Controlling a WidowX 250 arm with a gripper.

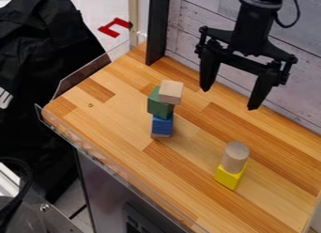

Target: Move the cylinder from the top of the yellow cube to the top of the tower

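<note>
The cylinder [235, 157] is being borne upright by the yellow cube [231, 176], well apart from the tower [162, 107]. Over the far part of the table [119, 119], the claw [229, 99] is being held wide and empty, the cylinder being offered lower down and closer to the camera. With its long axis vertical, a forward and downward approach, straddling its sides, is probably being called for.
</note>
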